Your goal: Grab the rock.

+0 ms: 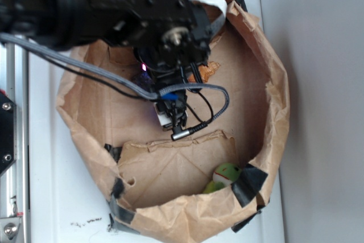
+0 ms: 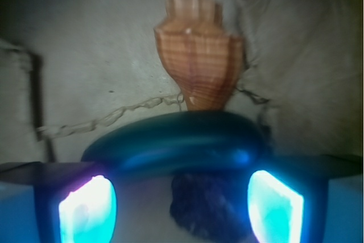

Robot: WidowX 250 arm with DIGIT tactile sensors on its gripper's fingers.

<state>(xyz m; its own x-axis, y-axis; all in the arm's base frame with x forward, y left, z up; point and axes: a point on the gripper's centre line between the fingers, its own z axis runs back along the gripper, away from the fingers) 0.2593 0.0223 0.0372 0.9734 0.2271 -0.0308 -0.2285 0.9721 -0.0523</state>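
In the wrist view the rock (image 2: 209,204), a rough dark lump, lies low in the frame between my gripper's (image 2: 181,211) two glowing pads. It sits close to the right pad (image 2: 274,208), with a gap to the left pad (image 2: 88,211). The gripper is open and touches nothing that I can see. Just beyond the rock lies the smooth dark green oblong (image 2: 176,143), and past it the orange striped seashell (image 2: 196,61). In the exterior view the gripper (image 1: 170,116) points down into a paper bag, and the arm hides the rock.
Everything lies inside a crumpled brown paper bag (image 1: 273,101) with rolled-down walls patched with black tape. A green toy (image 1: 224,176) rests in the bag's near right corner. A cable (image 1: 213,103) loops beside the gripper. The bag stands on a white surface (image 1: 51,197).
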